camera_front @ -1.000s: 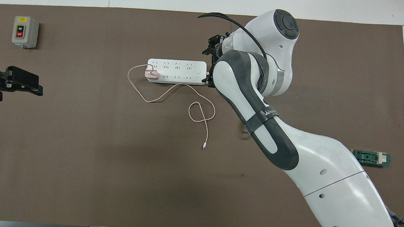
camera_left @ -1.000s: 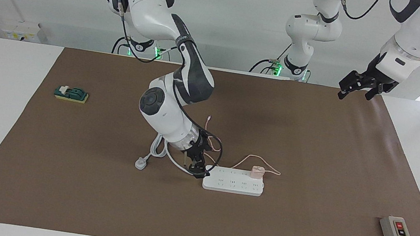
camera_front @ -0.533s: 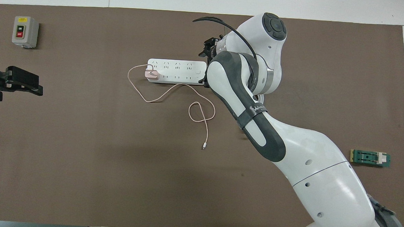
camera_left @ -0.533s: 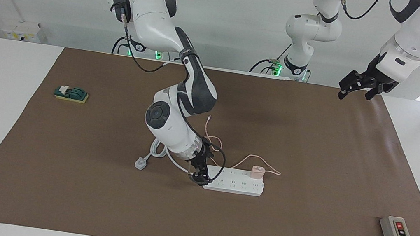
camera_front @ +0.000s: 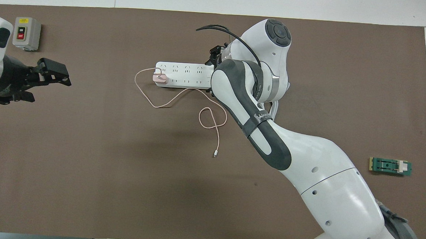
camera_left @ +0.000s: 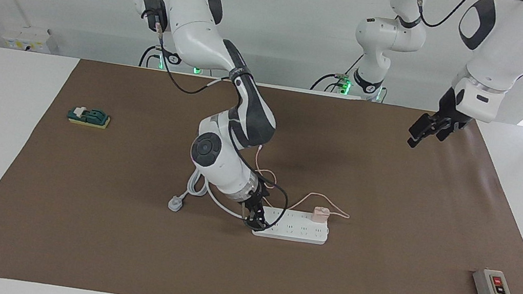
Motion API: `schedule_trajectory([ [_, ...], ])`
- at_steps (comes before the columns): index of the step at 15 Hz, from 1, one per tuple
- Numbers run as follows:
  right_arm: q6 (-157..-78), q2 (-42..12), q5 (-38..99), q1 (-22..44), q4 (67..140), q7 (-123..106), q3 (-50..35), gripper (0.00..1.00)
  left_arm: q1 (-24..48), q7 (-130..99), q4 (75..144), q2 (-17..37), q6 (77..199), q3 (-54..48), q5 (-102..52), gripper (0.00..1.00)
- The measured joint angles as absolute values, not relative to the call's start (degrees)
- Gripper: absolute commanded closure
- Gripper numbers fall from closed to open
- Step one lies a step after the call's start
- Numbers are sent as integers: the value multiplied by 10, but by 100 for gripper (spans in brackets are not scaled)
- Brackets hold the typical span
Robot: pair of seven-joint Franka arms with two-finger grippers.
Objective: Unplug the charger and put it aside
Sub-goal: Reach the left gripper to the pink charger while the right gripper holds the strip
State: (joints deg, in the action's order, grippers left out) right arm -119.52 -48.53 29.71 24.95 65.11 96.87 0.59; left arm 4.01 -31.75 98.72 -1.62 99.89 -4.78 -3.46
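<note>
Bracing the long white power strip (camera_left: 291,225) at its corded end, the right gripper (camera_left: 256,220) presses there, jaws open. Small pale pink cube charger (camera_left: 320,214) sits plugged at the strip's other end; the open left gripper (camera_left: 427,129) hangs over the mat and must reach it.

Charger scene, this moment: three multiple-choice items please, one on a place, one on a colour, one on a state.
1. Where is the charger?
A. Plugged into the power strip, at its end toward the left arm.
B. Lying unplugged.
C. Hanging off the table.

2. What colour is its cable?
A. Black.
B. Pink.
C. Green.

3. The left gripper is:
A. shut on the cable.
B. pressing the power strip.
C. open and empty in the air.

Answers:
1 A: it stands on the strip's sockets.
2 B: pink loops lie on the mat.
3 C: its fingers are spread, with only bare mat under them.
</note>
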Motion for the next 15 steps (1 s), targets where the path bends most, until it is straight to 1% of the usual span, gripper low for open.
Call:
schedule_trajectory([
  [2,-1196,-486,296,250,651,965,6,0,67,-413,979,9,1011,-49,-35,0],
  [4,-1210,-486,296,251,652,964,6,0,94,-508,954,54,1025,-50,-36,0],
  [6,-1220,-490,296,251,653,964,6,0,108,-629,934,93,1080,-51,-42,0],
  [8,-1223,-496,296,251,653,964,6,0,121,-707,932,115,1115,-51,-38,0],
  [9,-1226,-502,296,251,653,964,6,0,138,-785,931,132,1124,-50,-24,0],
  [10,-1226,-503,297,251,653,964,6,0,142,-847,926,143,1123,-50,-17,0],
  [11,-1226,-503,297,251,653,964,6,0,146,-906,912,162,1120,-50,-12,0],
  [13,-1226,-503,297,251,653,964,6,0,163,-995,874,218,1115,-48,1,0],
  [15,-1229,-503,297,251,653,964,6,0,183,-1049,843,270,1116,-44,11,0],
])
